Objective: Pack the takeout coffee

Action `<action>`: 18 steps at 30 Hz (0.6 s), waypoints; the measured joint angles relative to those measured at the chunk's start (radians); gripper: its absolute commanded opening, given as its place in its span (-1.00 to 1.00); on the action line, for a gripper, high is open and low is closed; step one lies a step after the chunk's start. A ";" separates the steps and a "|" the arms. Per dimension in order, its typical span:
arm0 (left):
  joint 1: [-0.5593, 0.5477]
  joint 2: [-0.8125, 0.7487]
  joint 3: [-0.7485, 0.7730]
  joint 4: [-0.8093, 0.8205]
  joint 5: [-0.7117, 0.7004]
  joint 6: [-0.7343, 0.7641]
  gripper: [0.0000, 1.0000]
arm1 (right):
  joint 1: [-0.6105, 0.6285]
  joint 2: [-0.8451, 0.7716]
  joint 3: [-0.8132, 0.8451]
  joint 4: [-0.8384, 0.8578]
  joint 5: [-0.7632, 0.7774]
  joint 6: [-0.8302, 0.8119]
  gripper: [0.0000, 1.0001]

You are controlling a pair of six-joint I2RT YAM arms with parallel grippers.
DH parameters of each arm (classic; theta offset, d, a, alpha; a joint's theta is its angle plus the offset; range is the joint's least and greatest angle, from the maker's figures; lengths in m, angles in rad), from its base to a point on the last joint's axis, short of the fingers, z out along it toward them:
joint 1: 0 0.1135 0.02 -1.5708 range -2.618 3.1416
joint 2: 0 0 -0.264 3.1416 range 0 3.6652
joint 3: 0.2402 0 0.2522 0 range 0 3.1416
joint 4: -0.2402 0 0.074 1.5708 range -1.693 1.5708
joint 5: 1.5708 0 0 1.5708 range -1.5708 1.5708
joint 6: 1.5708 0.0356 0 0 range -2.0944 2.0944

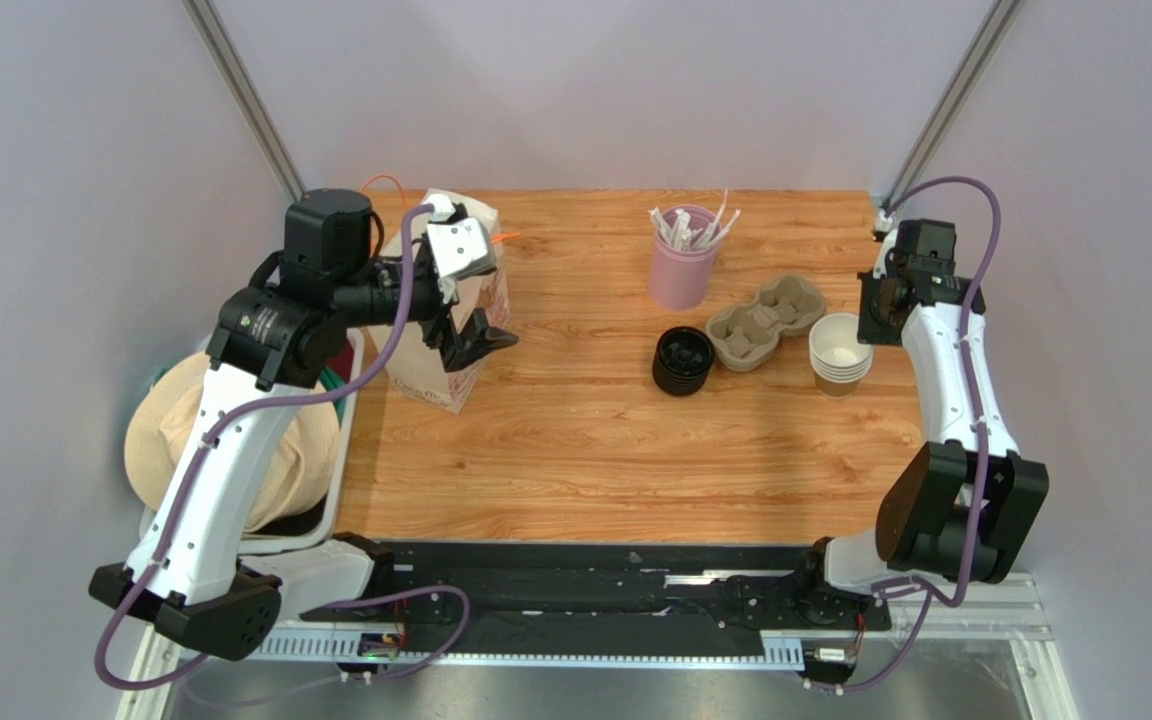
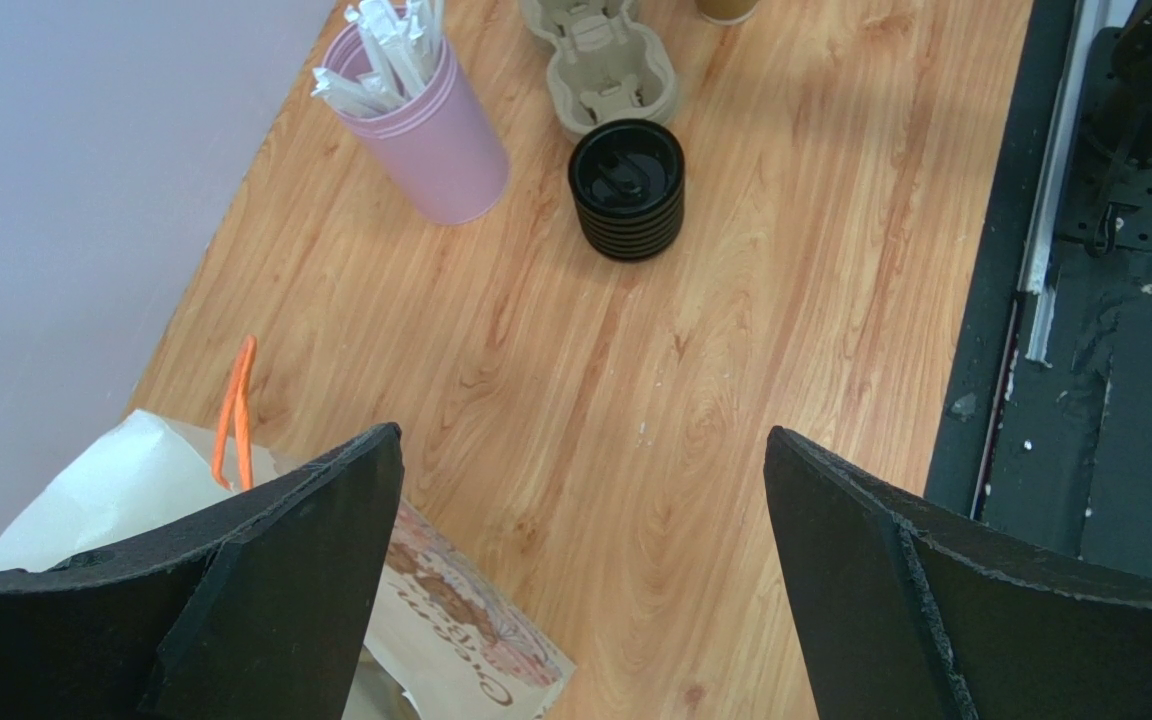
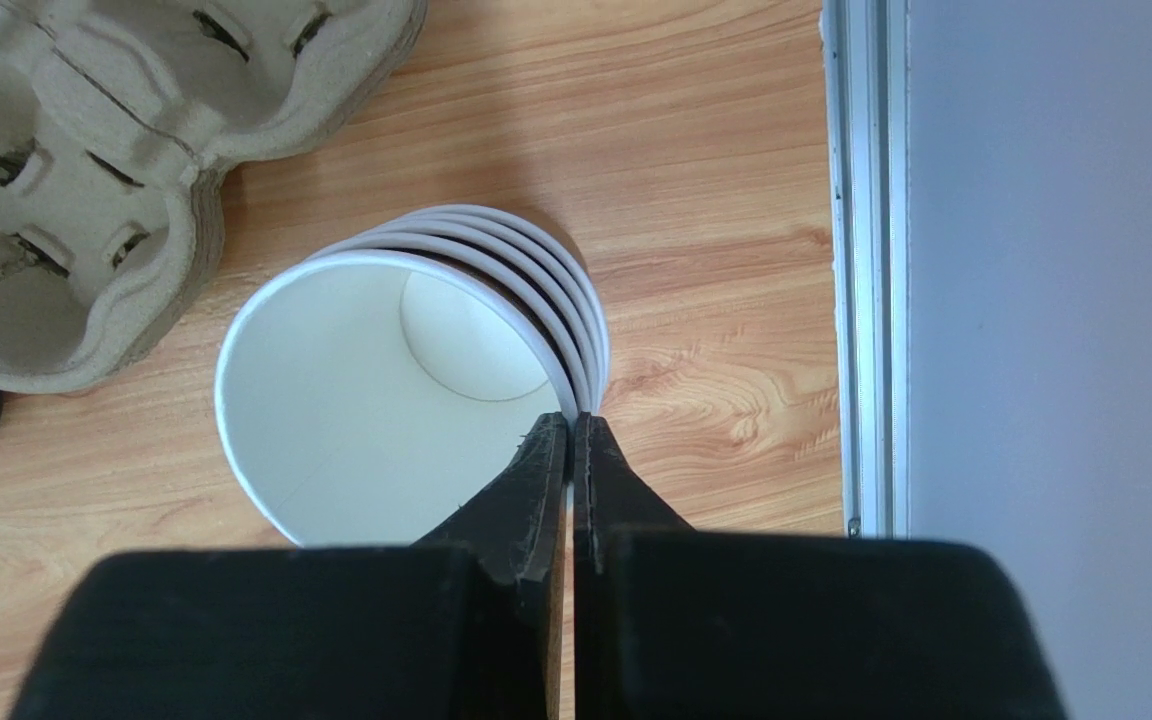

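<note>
Your right tool point(image 3: 569, 428) is shut with its tips at the rim of the top paper cup point(image 3: 342, 435) in the nested stack point(image 1: 839, 353) just right of the pulp carrier point(image 1: 761, 318), grip on it unclear, while your left tool point(image 2: 582, 435) gapes wide and empty well left of that carrier.

Overhead camera spans the table point(image 1: 582, 450); both wrist cameras look down, sharing the carrier point(image 2: 599, 78).
</note>
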 measured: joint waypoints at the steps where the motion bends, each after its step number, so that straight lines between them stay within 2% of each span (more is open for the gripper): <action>1: 0.000 0.000 0.000 0.000 0.000 0.000 0.98 | -0.002 -0.005 0.000 0.002 0.000 0.003 -1.00; 18: 0.000 0.000 0.000 0.000 0.000 -0.003 0.98 | -0.059 -0.035 0.000 0.012 -0.032 0.052 -1.00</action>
